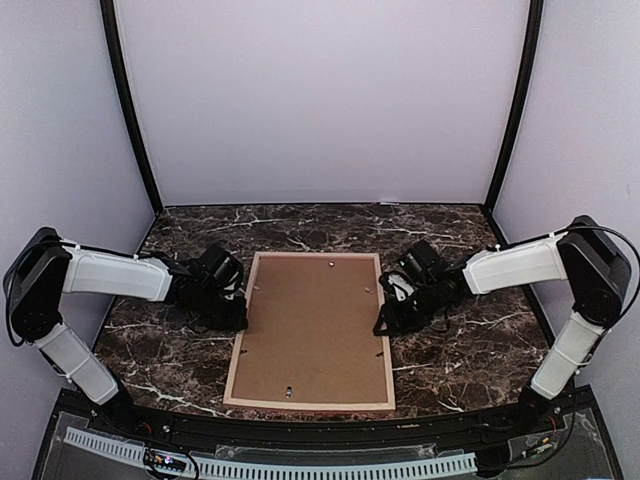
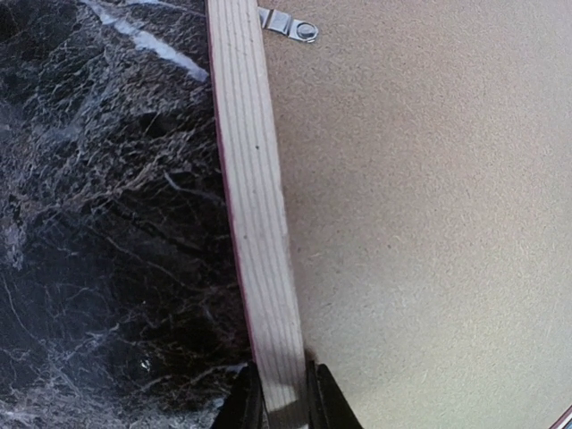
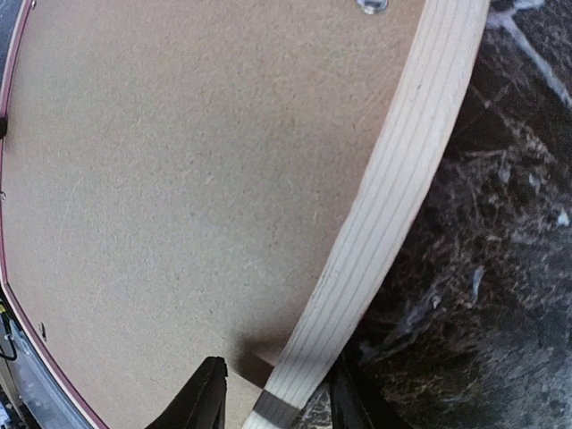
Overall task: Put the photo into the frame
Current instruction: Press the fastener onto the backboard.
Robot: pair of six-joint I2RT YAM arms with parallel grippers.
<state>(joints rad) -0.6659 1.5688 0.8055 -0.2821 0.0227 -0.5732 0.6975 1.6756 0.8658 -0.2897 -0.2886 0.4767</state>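
Observation:
The frame (image 1: 310, 403) lies face down on the dark marble table, pale wood back up, with a thin pink-red edge showing. A brown hardboard backing panel (image 1: 312, 325) fills it. The photo is hidden. My left gripper (image 1: 238, 318) is at the frame's left rail (image 2: 255, 179); in the left wrist view it (image 2: 284, 398) is shut on that rail, both fingers pressed to its sides. My right gripper (image 1: 385, 322) straddles the right rail (image 3: 393, 197); in the right wrist view it (image 3: 273, 393) is open, the inner finger (image 3: 201, 398) standing off over the backing.
Small metal retaining tabs sit at the backing's edge (image 2: 290, 24) (image 3: 371, 5). Marble table (image 1: 470, 340) surrounds the frame. Pale walls enclose the back and sides. A ribbed white strip (image 1: 300, 468) runs along the near edge by the arm bases.

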